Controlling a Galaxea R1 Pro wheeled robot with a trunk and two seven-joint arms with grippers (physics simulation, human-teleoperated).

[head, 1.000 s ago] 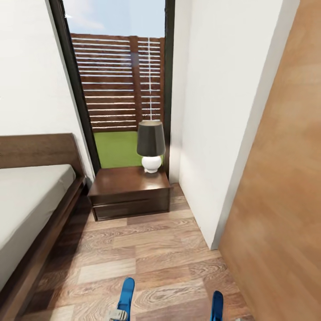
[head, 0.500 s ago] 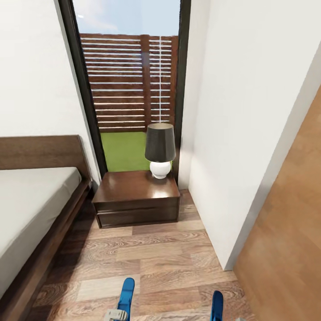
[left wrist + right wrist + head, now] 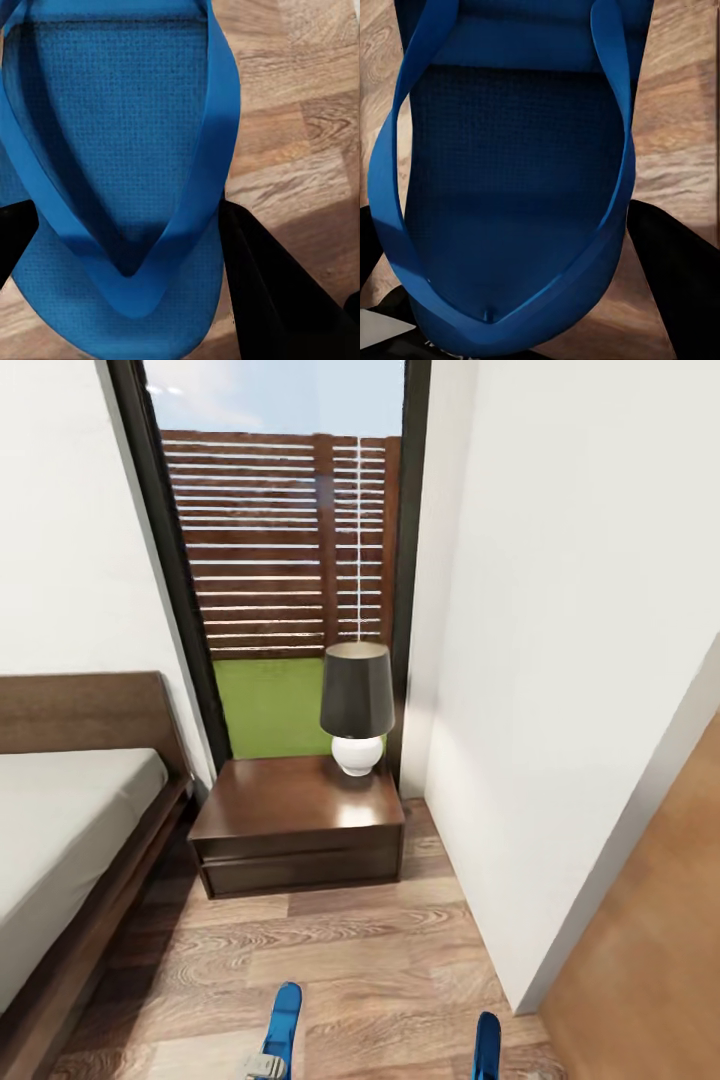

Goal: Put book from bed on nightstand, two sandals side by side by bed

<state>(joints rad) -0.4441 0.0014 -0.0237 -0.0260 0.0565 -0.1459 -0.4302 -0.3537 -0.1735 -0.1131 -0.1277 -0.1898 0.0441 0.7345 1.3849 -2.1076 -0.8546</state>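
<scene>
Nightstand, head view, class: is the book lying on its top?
No. The nightstand carries just a lamp with a dark shade and white base; the rest of its glossy top is bare.

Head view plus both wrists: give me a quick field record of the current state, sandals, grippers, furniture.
left sandal: blue, between the left gripper's dark fingers, above the wood floor; tip at head view's bottom edge
right sandal: blue, between the right gripper's dark fingers; tip in head view
bed: on the left, pale mattress, dark frame
nightstand: dark wood, ahead, beside the bed
lamp: dark shade, white base, on the nightstand's far right corner
window: tall, behind nightstand, slatted fence outside
book: not seen on the visible mattress
</scene>
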